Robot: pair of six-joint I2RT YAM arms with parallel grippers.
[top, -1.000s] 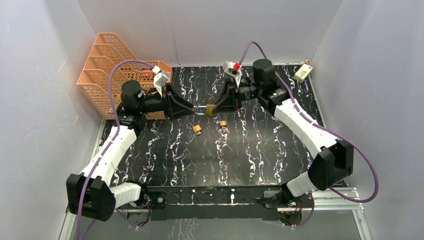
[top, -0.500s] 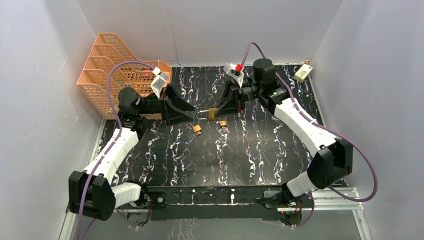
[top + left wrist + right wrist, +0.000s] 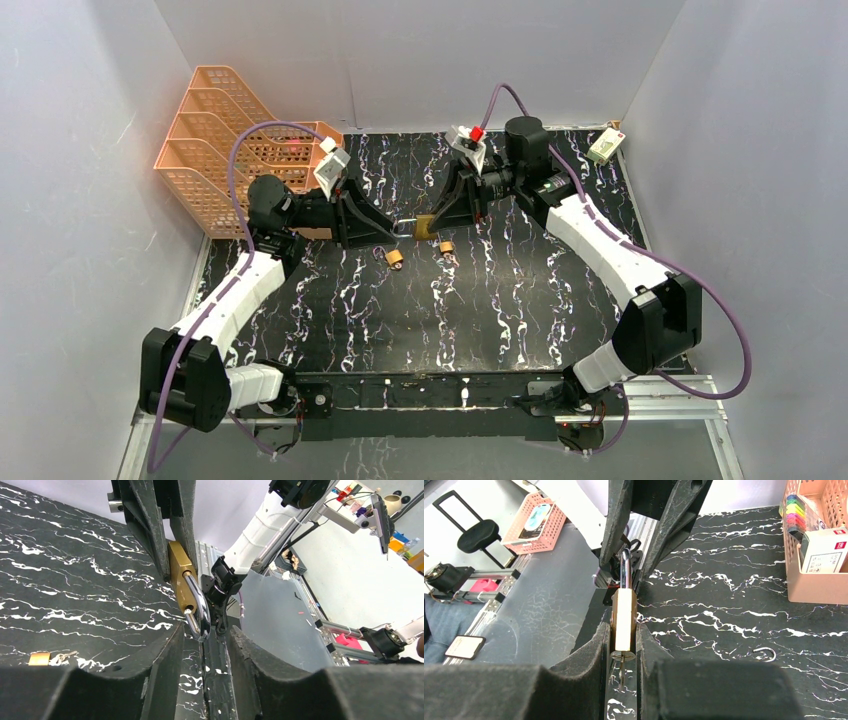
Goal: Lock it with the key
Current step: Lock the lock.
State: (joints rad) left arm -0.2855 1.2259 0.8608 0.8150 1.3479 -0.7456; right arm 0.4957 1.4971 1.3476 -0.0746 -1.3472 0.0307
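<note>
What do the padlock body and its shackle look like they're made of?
The padlock body looks like brass: yellow-gold with a dull satin sheen. The shackle is probably polished or chrome-plated steel: silver, mirror-bright, with sharp highlights.

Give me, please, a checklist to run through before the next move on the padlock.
1. Right claw clamped on the padlock body: ok.
2. Padlock lifted off the table: ok.
3. Shackle sits between the left claw fingers: ok.
4. Left claw actually pressing the shackle: cannot tell.
5. Shackle pushed home into the body: cannot tell; its short leg looks exposed.
6. Key seated in the keyhole: looks so; it sticks out of the underside.
</note>
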